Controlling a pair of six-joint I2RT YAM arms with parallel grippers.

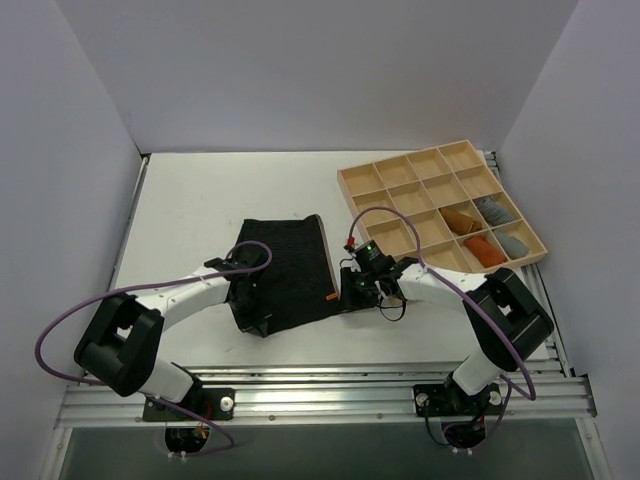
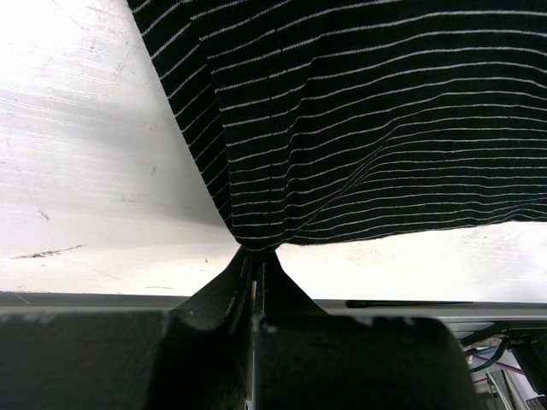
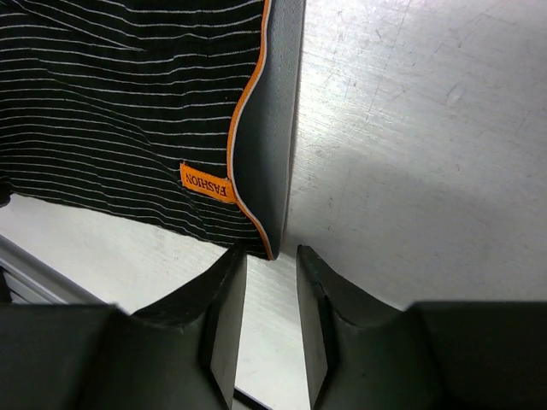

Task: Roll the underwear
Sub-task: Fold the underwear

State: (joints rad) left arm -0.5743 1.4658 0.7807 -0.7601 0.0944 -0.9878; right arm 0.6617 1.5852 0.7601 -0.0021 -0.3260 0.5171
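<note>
White walls box in the scuffed pale worktop [image 1: 190, 200], where the underwear [image 1: 285, 265] lies spread between my arms, its long axis running roughly away from me. My left end effector [image 2: 256, 256] is clamped on its near hem. My right end effector [image 3: 272, 260] stands apart, with the waistband [image 3: 269, 128] corner just ahead, slightly left. Soft knit, thin pale stripes, orange piping.

Ahead of the left gripper [image 2: 256, 260], the underwear [image 2: 385, 111] runs past the picture's edges; its near corner vanishes between the closed jaws.
</note>
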